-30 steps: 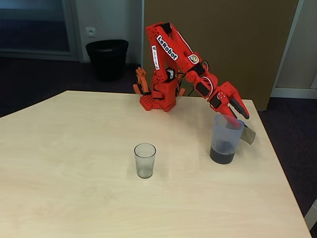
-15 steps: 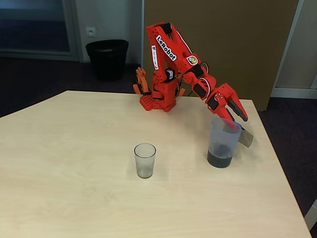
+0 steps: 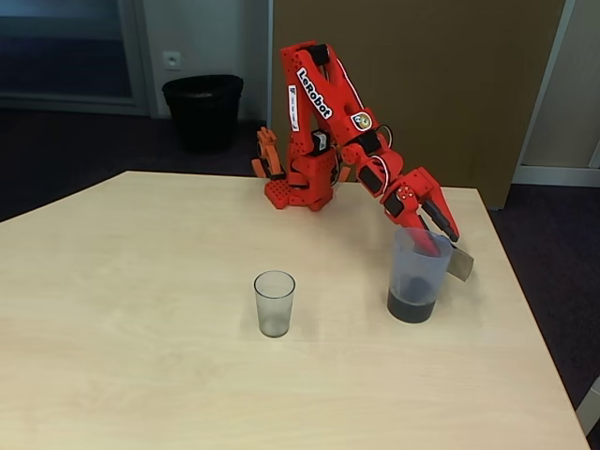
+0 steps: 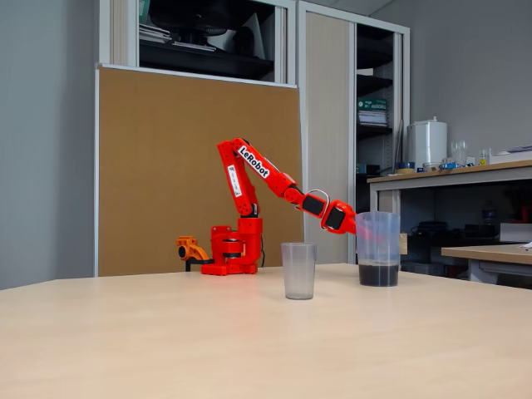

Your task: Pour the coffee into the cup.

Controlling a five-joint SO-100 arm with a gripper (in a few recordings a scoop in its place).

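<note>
The coffee (image 3: 411, 307) lies dark in the bottom of the clear pitcher (image 3: 418, 267), which stands upright on the table's (image 3: 141, 328) right side in a fixed view; the red gripper (image 3: 439, 232) reaches down at its rim and cardboard-taped handle (image 3: 459, 264), though whether it is clamped I cannot tell; the cup (image 3: 274, 303) stands empty, well apart to the left.

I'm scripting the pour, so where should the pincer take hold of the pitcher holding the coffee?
Grip the flat cardboard-taped handle on the tall translucent plastic pitcher, coming from its right in this fixed view, where the red pincer already sits. The tab juts sideways, thin enough to pinch, and leaves the rim free toward the small clear plastic cup.
</note>
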